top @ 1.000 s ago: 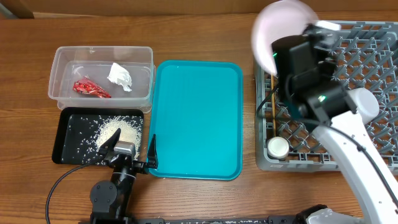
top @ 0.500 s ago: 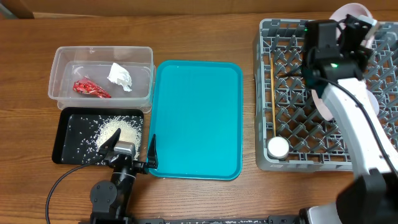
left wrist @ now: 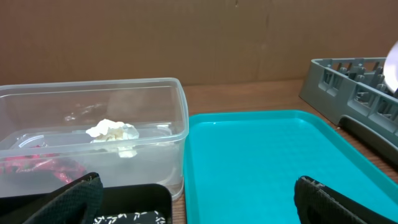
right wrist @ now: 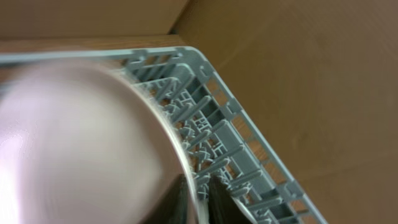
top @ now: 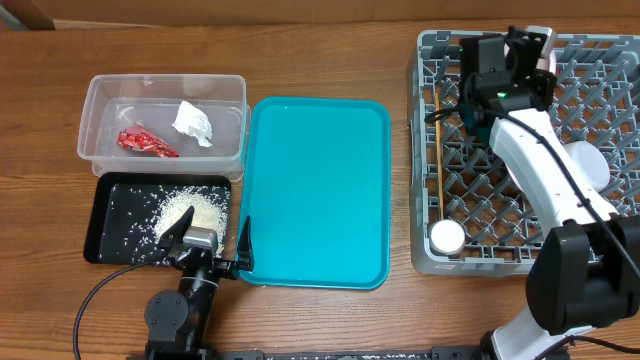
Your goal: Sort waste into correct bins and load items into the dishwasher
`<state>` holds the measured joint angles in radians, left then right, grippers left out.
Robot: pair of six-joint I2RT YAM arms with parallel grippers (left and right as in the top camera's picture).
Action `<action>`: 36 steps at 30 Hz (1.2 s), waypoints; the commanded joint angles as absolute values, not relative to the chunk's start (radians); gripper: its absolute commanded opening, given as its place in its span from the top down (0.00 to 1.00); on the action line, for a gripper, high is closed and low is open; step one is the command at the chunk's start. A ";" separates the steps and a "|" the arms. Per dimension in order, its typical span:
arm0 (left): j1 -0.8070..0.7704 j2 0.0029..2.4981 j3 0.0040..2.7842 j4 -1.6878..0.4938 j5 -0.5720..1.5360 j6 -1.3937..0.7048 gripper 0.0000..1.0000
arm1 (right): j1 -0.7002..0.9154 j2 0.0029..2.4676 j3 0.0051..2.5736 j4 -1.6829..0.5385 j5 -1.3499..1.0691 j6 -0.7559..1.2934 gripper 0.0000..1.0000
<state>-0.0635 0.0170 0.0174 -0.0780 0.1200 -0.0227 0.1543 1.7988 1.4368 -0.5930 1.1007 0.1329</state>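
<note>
At far corner of grey plastic pegged dish rack [top: 424, 170]: right gripper [right wrist: 198, 194] straddles rim of pale-pink round plate [right wrist: 81, 140], gripping or released, cannot tell; release outside pegs risks toppling.

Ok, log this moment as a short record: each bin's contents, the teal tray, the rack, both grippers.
clear tub: red wrapper and white tissue inside
black tray: loose rice
teal tray: nothing on it
dish rack: chopsticks along the side nearest the teal tray, white cup in the near corner on that side
left gripper: open, raised over the near edges of the black and teal trays
right gripper: straddles the rim of the pink plate over the rack's far side; gripping or released, cannot tell
</note>
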 commanded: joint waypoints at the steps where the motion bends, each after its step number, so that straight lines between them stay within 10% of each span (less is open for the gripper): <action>1: -0.059 0.009 0.008 -0.073 0.121 -0.029 0.00 | 0.194 1.792 1.441 -0.587 1.129 0.108 0.62; 5: -0.059 0.009 0.008 -0.073 0.121 -0.029 0.00 | 0.246 1.781 1.447 -0.584 1.201 0.100 0.41; 16: -0.059 0.009 0.008 -0.073 0.121 -0.029 0.00 | 0.583 1.394 1.491 -0.841 0.604 0.146 0.33; 20: -0.059 0.009 0.008 -0.073 0.121 -0.029 0.00 | 0.724 1.227 1.491 -0.855 0.335 0.183 0.00; 36: -0.059 0.009 0.008 -0.073 0.121 -0.029 0.00 | 0.829 1.015 1.491 -1.067 0.281 0.182 0.00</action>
